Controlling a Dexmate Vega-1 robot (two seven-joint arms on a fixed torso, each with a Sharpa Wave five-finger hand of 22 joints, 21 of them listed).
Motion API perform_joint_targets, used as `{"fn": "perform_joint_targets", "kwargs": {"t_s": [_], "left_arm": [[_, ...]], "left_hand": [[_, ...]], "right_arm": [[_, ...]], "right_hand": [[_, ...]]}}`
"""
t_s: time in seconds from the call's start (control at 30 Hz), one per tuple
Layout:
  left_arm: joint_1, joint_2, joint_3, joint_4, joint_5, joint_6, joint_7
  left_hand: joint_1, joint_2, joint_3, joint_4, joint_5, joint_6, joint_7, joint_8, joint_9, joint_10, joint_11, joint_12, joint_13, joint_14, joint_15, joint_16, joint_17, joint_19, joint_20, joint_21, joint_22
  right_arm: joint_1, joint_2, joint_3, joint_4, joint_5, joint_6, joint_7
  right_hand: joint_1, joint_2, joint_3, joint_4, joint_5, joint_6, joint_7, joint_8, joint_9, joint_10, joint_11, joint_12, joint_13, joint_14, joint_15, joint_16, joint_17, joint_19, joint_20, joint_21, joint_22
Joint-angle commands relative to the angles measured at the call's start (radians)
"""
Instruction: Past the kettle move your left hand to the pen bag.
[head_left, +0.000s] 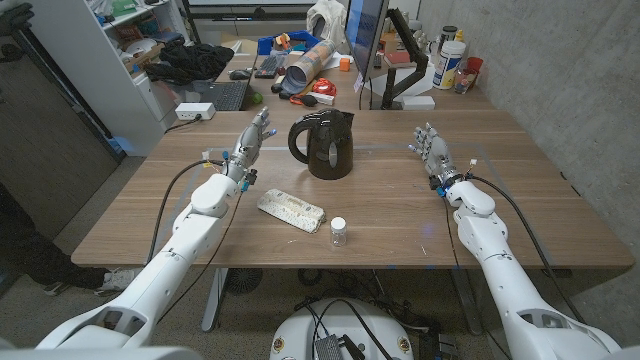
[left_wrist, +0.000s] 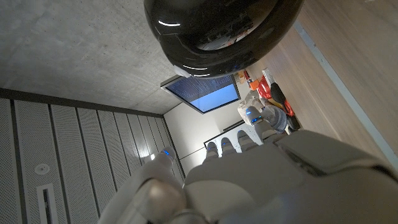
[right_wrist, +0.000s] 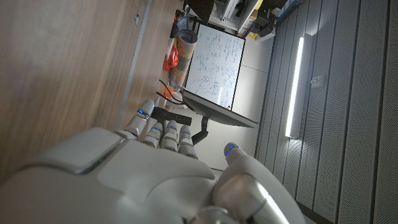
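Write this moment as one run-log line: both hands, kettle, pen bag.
left hand: open, left of kettle | right hand: open, idle | kettle: upright, untouched | pen bag: near the robot, unreached

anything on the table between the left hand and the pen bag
In the head view only bare wood lies between the left hand and the pen bag; the kettle stands off to the side.

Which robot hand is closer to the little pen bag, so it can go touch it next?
The left hand. It is raised beside the black kettle, on the same side of the table as the pen bag. The right hand is farther away, across the table.
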Motion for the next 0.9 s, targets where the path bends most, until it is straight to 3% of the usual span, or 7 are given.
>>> {"fn": "perform_joint_targets", "kwargs": {"t_s": [0.03,0.9], "left_arm": [[0.005,0.023,0.011,-0.033,0.076,-0.036,0.002],[0.008,0.091,0.032,-0.127,0.252,-0.134,-0.007]], "left_hand": [[0.006,0.089,0.009,0.002,0.008,-0.075,-0.007,0.006,0.006,-0.065,-0.003,0.009,0.004,-0.097,-0.056,0.002,0.002,-0.133,-0.059,-0.001,0.002],[0.012,0.087,0.016,0.001,0.009,-0.056,-0.015,0.007,0.006,-0.055,-0.007,0.010,0.004,-0.088,-0.062,0.002,0.002,-0.122,-0.062,-0.004,0.001]], "right_arm": [[0.002,0.018,0.025,0.001,-0.022,-0.002,0.022],[-0.001,0.029,0.042,0.004,-0.033,0.001,0.034]], "right_hand": [[0.002,0.048,-0.005,0.001,0.008,0.007,-0.003,0.006,0.003,0.005,-0.004,0.005,0.005,-0.009,0.002,0.004,0.003,-0.041,-0.025,-0.002,0.005],[0.003,0.051,-0.010,0.001,0.010,0.007,-0.003,0.006,0.003,0.006,-0.002,0.005,0.005,-0.008,0.002,0.004,0.003,-0.037,-0.025,-0.014,0.006]]}}
